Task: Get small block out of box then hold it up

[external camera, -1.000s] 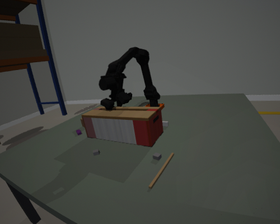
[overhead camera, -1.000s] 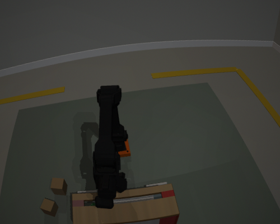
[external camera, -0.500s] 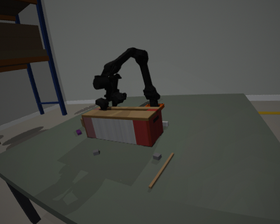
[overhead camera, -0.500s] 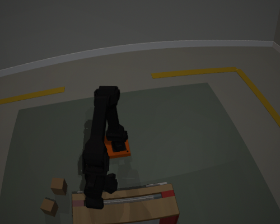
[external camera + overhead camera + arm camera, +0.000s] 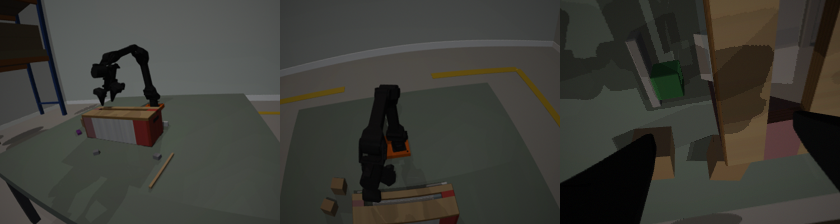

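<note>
1. The arm (image 5: 141, 60) arches up from its orange base (image 5: 405, 152) and hangs the claw (image 5: 107, 98) just above the left end of the box (image 5: 123, 130), tips pointing down.
2. The claw stands wide apart with nothing between its fingers; in the wrist view the two dark fingers frame the lower corners.
3. There's the block (image 5: 667, 80), green, seen from the wrist view out on the bench behind the box. It sits below the claw, apart from both fingers, beside a pale strip.
4. From the exterior and top views the block cannot be made out.
5. The box sits upright on the bench (image 5: 213, 157), pale striped front, red right end, pinkish left end.
6. Two brown cubes (image 5: 338, 185) lie on the bench just off the box's left end in the top view.
7. In front of the box: a small purple piece (image 5: 79, 131), two small grey pieces (image 5: 96, 152) and a thin wooden stick (image 5: 161, 169) lying flat, all apart from the box.
8. A blue-framed rack (image 5: 53, 70) stands off beyond the bench at the left.
</note>
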`<state>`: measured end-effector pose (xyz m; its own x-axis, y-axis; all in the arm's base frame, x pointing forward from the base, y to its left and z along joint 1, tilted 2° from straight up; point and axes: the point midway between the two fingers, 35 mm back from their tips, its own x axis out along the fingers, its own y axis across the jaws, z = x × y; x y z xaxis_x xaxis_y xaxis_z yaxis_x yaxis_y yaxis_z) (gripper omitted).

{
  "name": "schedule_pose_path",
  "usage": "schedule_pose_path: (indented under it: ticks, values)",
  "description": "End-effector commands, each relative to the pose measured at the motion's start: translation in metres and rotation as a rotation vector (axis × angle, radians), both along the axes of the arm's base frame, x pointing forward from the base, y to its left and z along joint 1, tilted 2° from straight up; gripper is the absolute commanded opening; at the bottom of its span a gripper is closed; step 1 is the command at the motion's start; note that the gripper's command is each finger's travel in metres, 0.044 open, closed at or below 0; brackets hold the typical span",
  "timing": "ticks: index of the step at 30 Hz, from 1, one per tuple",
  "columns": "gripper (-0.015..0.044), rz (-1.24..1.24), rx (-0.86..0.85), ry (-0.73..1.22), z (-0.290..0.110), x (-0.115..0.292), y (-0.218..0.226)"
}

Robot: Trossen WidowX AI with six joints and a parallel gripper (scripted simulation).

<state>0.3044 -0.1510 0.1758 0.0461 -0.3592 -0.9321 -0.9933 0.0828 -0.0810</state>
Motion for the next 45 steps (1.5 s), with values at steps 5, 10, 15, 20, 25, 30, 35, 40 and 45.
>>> schedule_pose_path:
  ticks: [5,10,15,20,25,30,35,40,45]
  values:
    - [0.04,0.0,0.0,-0.001,-0.001,0.0,0.0]
    - [0.0348,-0.081,0.008,-0.047,0.005,-0.003,-0.007]
    - [0.0285,-0.581,0.095,-0.258,0.006,-0.01,-0.016]
    - [0.0285,-1.098,0.195,-0.441,0.005,-0.016,-0.021]
    - [0.0285,-1.624,0.299,-0.592,0.004,-0.021,-0.025]
    - [0.0285,-1.938,0.373,-0.661,0.004,-0.025,-0.028]
    - [0.0285,-2.222,0.429,-0.71,0.005,-0.028,-0.031]
    - [0.0285,-2.512,0.489,-0.742,0.005,-0.031,-0.033]
    - [0.0285,-2.801,0.536,-0.758,0.006,-0.034,-0.035]
